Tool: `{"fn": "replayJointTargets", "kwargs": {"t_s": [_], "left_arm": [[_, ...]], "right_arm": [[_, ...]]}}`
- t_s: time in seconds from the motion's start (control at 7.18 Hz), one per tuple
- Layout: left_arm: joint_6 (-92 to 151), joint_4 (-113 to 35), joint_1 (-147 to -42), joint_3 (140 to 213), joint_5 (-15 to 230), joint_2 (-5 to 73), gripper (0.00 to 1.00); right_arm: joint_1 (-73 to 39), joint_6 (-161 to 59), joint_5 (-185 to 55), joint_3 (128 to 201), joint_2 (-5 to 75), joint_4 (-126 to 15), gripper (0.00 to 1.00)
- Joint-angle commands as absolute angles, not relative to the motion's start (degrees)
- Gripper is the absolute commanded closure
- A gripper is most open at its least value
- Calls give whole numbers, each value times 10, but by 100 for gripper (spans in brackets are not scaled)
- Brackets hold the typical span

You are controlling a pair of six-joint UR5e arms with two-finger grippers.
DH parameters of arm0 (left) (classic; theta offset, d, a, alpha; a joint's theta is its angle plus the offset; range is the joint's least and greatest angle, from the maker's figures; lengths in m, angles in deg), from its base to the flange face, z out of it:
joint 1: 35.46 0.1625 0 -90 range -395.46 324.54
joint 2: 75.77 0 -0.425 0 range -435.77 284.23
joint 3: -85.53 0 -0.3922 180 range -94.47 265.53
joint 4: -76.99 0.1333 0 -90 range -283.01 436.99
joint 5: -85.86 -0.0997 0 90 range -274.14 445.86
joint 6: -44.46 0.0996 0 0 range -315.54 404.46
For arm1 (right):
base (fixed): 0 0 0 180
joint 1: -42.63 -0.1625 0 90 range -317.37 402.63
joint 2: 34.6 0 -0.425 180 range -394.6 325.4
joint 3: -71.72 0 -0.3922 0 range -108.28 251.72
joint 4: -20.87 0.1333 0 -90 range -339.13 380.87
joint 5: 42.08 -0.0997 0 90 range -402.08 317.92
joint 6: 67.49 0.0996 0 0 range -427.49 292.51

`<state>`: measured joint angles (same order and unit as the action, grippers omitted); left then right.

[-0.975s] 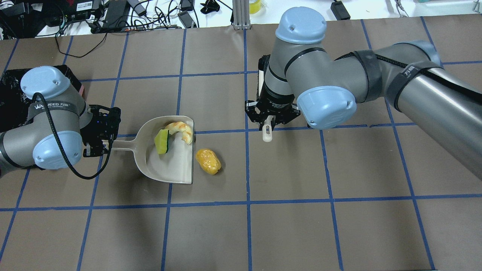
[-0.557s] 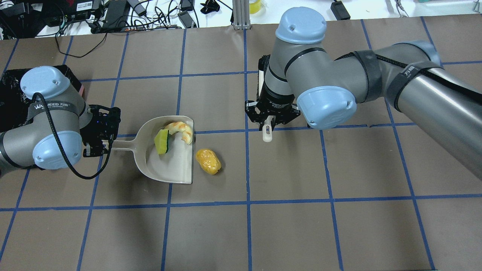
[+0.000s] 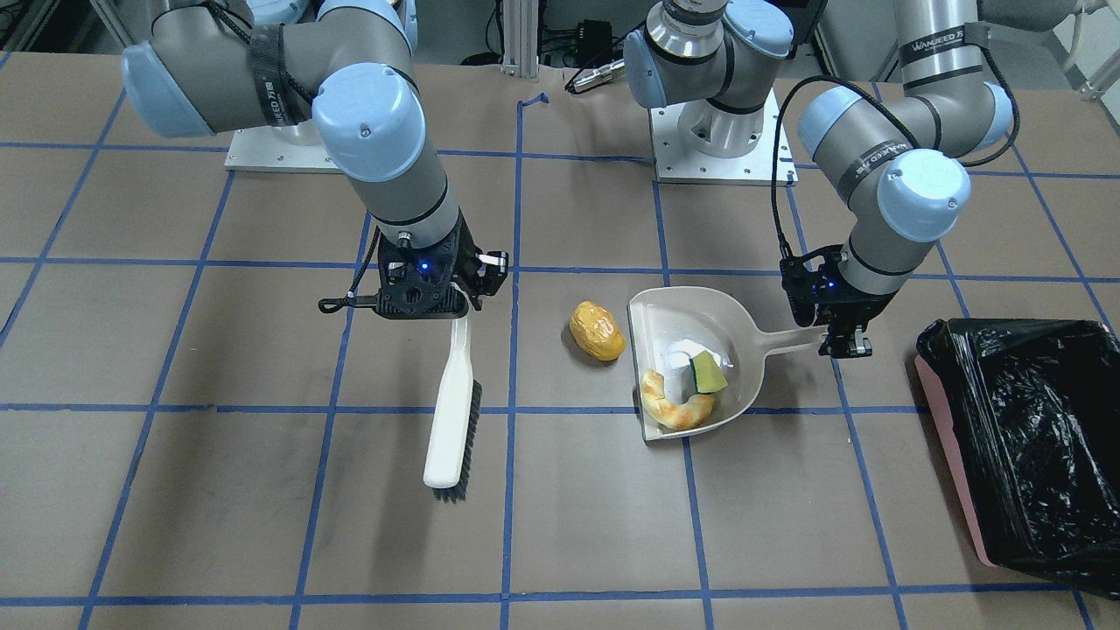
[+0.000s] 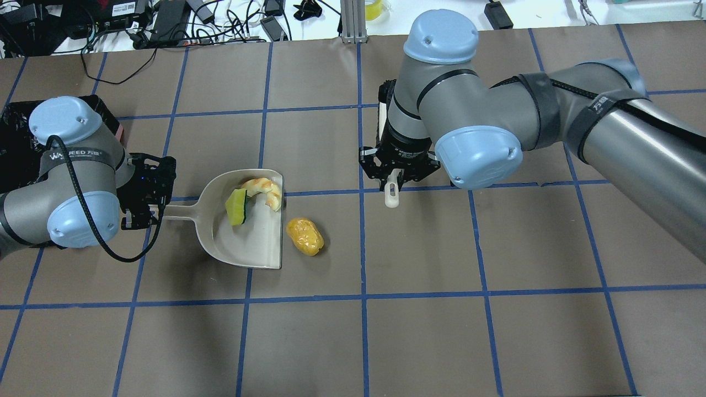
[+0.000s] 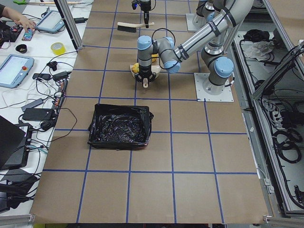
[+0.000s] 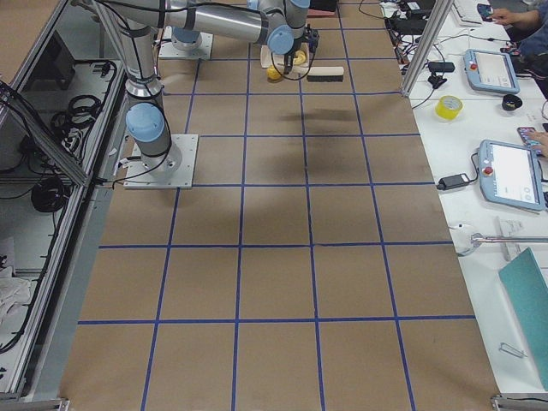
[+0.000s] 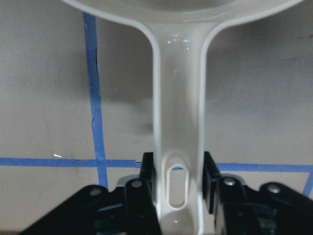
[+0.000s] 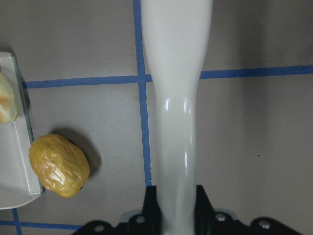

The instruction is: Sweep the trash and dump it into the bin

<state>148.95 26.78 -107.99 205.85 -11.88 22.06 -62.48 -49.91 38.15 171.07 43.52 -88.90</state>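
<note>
The dustpan (image 3: 691,317), clamped by the left pincer (image 3: 845,343), holds the sponge wedge (image 3: 707,374) and bread piece (image 3: 674,408); potato lump (image 3: 597,331) outside; right pincer (image 3: 457,308) grips the brush (image 3: 450,411).

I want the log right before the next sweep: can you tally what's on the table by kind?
Trash pieces: 3, the potato lump, the bread piece and the sponge wedge
Tools: 2, the dustpan and the brush
Containers: 1, the bin
Total: 6
</note>
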Motion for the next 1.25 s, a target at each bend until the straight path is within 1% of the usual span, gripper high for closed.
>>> {"fn": "replayJointTargets", "kwargs": {"t_s": [0.0,0.56,1.11], "left_arm": [[1490,268,-1080,2058,-119,221,100],[1490,268,-1080,2056,-119,221,100],[1490,268,-1080,2056,-119,221,100]], "right_arm": [[-625,-499,381,1710,435,-889,92],[-620,-500,383,1710,436,-892,93],[-536,-585,470,1713,434,-881,95]]}}
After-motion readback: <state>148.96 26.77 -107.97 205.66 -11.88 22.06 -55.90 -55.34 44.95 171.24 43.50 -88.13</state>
